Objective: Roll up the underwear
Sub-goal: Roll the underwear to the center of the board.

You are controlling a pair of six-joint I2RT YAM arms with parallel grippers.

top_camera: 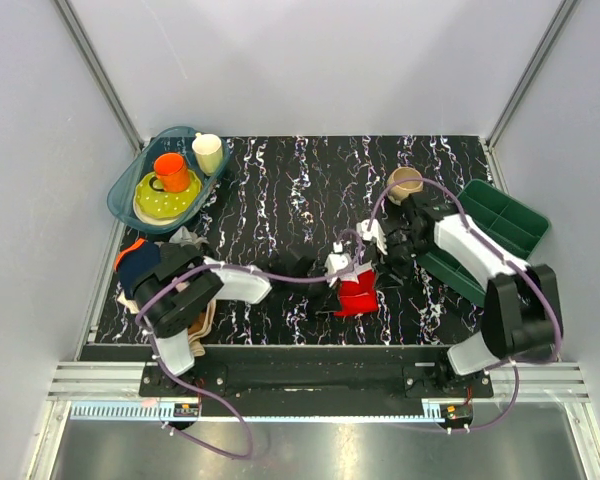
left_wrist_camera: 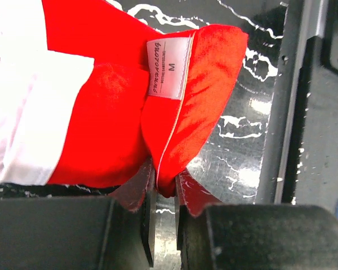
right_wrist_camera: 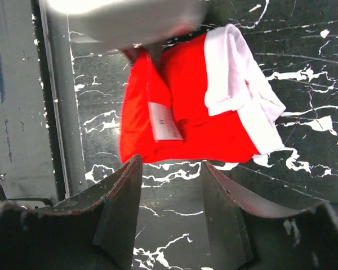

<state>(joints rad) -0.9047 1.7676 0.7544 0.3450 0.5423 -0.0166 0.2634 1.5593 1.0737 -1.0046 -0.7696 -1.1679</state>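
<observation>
"Jaws first: how do the left jaws stand?"

"Pressed together on a fold of the underwear [left_wrist_camera: 101, 107], right at the hem below the sewn-in size label [left_wrist_camera: 168, 66]. Red cloth bulges out above both fingertips [left_wrist_camera: 136, 188], so the pinch looks firm."

"And the right jaws?"

"Spread, with nothing between them. They hang just beside the garment's edge, over bare surface [right_wrist_camera: 174, 236], with the fingers [right_wrist_camera: 121, 208] pointed toward the red cloth."

"Where does the underwear lie?"

"On the marbled surface, near its front edge, between the two arms in the overhead view. It is bunched, with the white trim [right_wrist_camera: 236, 84] folded over on one side. Whether the pinched hem is lifted clear, I cannot tell."

"Why one holding and one waiting?"

"My guess is that the left anchors or turns over one edge to begin the roll. The right is wide open so it can catch the opposite side and stop the cloth sliding."

"Anything close enough to matter?"

"No. The green tray [top_camera: 500, 215] sits well apart to the right, and the other garments [top_camera: 140, 262] are heaped at the far left."
</observation>
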